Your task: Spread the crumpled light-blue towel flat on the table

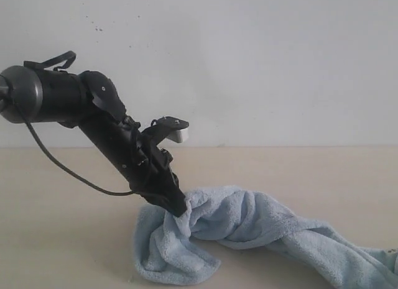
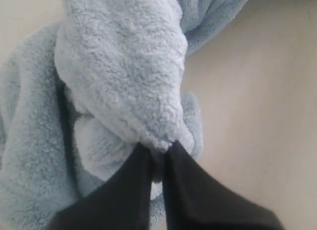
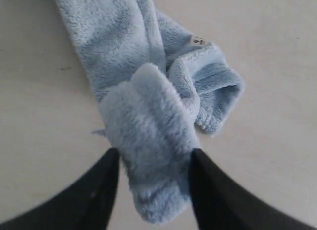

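The light-blue towel [image 1: 249, 224] lies twisted in a long rope across the beige table [image 1: 62, 239], running off the lower right edge of the exterior view. My left gripper [image 1: 177, 208] is shut on a fold at the towel's left end, and a bunched flap hangs below it. In the left wrist view the fingers [image 2: 157, 151] pinch the fluffy cloth [image 2: 124, 67] tightly. The right wrist view shows my right gripper [image 3: 154, 152] open, its jaws standing on either side of a rolled end of the towel [image 3: 148, 121] without squeezing it. The exterior view does not show the right gripper.
The left arm [image 1: 112, 133] slants down from the upper left, with a black cable [image 1: 62, 168] looping beneath it. A white wall [image 1: 249, 65] stands behind the table. A small white label [image 3: 198, 40] sits on the towel's hem.
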Controlling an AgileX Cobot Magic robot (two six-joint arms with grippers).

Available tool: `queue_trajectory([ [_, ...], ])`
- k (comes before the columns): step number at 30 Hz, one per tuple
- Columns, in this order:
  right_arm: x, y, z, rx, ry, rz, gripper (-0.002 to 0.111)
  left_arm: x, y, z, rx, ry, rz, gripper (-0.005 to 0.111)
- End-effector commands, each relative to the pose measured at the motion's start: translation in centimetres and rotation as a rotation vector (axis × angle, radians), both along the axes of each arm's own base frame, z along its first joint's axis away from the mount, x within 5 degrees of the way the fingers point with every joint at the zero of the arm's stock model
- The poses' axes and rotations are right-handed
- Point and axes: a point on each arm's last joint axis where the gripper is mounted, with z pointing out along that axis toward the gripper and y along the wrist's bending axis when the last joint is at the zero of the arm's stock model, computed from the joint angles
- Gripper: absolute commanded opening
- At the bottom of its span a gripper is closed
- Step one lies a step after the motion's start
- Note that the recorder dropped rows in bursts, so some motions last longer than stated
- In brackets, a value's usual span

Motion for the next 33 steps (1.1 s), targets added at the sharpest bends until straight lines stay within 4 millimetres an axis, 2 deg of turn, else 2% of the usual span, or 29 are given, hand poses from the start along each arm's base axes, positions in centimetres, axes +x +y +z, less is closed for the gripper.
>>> queue_trajectory([
  [1, -0.9, 0.1, 1.0, 0.031, -0.066, 0.003, 0.059, -0.6, 0.2, 1.9, -0.018, -0.064, -0.001, 0.005],
  [5, -1.4, 0.0, 2.1, 0.021, -0.17, 0.009, 0.044, -1.2, 0.5, 3.6, -0.035, -0.111, -0.003, 0.005],
  [8, -0.5, -0.1, 2.2, -0.018, -0.227, 0.023, 0.039, -1.8, 0.8, 5.1, -0.051, -0.148, -0.003, 0.005],
  [12, 2.2, 0.0, 0.5, -0.037, -0.164, 0.036, 0.039, -2.7, 1.2, 7.2, -0.07, -0.187, -0.008, 0.005],
  [17, 7.3, 0.4, -0.6, -0.043, -0.06, 0.042, 0.039, -4.7, 2.1, 9.7, -0.097, -0.232, -0.011, 0.005],
  [21, 11.5, 0.8, -1.1, -0.056, 0.024, 0.072, 0.039, -6.7, 3.1, 10.4, -0.099, -0.257, -0.01, 0.005],
  [26, 15.6, 1.8, -2.1, 0.005, 0.067, 0.131, 0.039, -8.9, 4.2, 9.6, -0.075, -0.239, -0.022, 0.005],
  [30, 17.4, 2.7, -3.6, 0.089, 0.13, 0.165, 0.039, -9.6, 4.7, 8.7, -0.064, -0.263, 0.001, 0.005],
  [33, 17.9, 3.4, -5.2, 0.12, 0.169, 0.193, 0.039, -9.8, 4.9, 8.4, -0.059, -0.267, 0.0, 0.005],
])
